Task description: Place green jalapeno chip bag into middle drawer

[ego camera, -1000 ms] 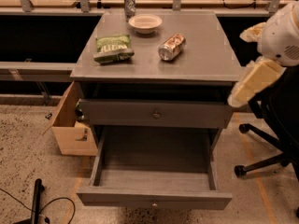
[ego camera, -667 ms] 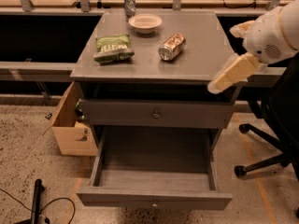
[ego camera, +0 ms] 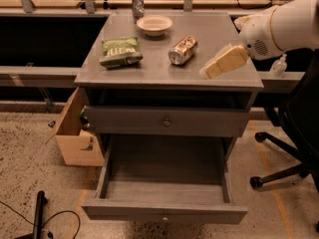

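Nearest me, the middle drawer (ego camera: 199,214) stands pulled well out, its grey floor in plain view. Above it the upper drawer (ego camera: 199,122) sits closed. A cardboard box (ego camera: 75,128) leans beside the cabinet's left flank. On the cabinet top (ego camera: 164,72), the green jalapeno chip bag (ego camera: 120,52) lies flat at the left, crumpled, with pale lettering. A silver can (ego camera: 182,50) lies on its side mid-top. The pale gripper (ego camera: 224,61) hangs over the right edge; open or closed, I cannot tell. Farther back sits a white bowl (ego camera: 154,25), only its pale inside showing.
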Action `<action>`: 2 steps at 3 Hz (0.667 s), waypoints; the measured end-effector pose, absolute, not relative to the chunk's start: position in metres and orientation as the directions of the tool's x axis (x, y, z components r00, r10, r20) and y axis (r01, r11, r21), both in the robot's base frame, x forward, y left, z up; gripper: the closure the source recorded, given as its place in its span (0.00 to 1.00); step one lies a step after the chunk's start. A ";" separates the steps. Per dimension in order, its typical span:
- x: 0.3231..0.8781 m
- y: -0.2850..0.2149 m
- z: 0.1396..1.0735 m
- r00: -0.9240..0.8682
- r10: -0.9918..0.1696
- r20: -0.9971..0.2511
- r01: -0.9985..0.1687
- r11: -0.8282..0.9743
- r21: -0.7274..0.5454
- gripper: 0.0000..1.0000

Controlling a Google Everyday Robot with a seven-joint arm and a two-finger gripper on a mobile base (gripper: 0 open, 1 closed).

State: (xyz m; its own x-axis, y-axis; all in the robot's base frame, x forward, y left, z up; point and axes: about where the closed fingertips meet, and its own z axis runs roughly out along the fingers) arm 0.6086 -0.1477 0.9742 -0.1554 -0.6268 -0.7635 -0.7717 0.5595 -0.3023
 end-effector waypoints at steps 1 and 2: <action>0.610 -0.141 0.977 -0.140 -0.629 -0.765 -0.766 0.558 -0.319 0.00; 0.635 -0.101 0.962 -0.114 -0.588 -0.801 -0.774 0.558 -0.299 0.00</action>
State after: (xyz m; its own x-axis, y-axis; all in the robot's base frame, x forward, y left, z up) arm 0.6346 -0.1013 0.9616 -0.1142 -0.5883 -0.8005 -0.7742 0.5577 -0.2994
